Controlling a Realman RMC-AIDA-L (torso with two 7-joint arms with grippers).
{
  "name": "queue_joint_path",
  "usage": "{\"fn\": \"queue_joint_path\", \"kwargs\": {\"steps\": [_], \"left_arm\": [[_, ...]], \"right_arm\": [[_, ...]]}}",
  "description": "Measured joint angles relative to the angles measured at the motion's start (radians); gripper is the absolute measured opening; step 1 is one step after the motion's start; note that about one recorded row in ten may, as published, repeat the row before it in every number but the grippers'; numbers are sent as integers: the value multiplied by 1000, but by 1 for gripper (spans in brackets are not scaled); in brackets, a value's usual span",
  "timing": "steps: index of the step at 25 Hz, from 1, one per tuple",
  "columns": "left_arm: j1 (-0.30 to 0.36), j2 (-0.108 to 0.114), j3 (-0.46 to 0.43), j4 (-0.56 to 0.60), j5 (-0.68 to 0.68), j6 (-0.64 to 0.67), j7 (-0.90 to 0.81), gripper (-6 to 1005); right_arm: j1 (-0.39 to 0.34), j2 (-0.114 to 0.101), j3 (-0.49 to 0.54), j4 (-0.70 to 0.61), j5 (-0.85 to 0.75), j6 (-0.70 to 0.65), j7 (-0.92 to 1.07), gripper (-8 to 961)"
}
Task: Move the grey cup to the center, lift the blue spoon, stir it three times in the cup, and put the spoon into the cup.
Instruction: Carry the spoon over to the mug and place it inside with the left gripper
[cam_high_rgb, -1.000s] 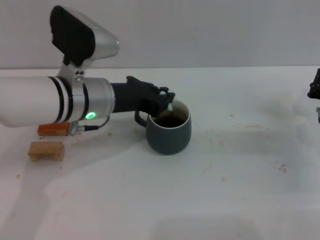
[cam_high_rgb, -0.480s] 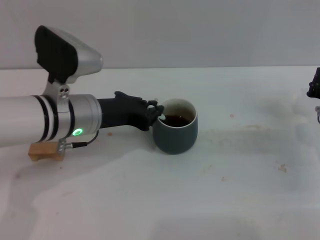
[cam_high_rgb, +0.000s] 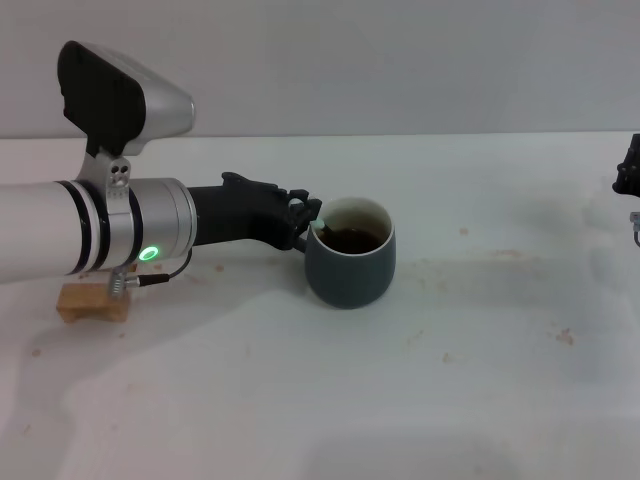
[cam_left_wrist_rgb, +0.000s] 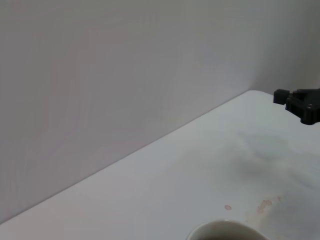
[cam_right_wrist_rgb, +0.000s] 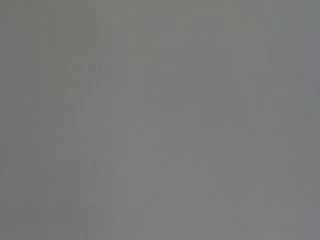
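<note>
No words, labels, brands or numbers can be read in any view (the left arm carries only a small green lit ring, possibly a status light).

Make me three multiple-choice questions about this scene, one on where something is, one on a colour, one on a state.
1. Where is the left gripper?
A. at the cup's rim, on the robot's left
B. parked at the table's right edge
C. over the wooden block

2. What colour is the cup outside?
A. orange
B. dark blue-grey
C. white

3. What state is the cup in?
A. tipped over
B. upright and empty
C. upright with dark liquid

Answers: 1 A, its tips meet the rim beside the spoon's pale handle; 2 B, the outer wall shows it; 3 C, the liquid lies below the cream rim.
</note>
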Motion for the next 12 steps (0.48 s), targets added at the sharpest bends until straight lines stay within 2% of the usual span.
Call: {"fn": "queue_joint_path", "kwargs": {"steps": [11,12], "left_arm": [[-5,0,-25,11,0,-22,-27,177],[-5,0,-25,11,0,-22,-27,207]], "right_arm": [[1,0,0,1,0,0,1,33],[1,0,0,1,0,0,1,33]]}}
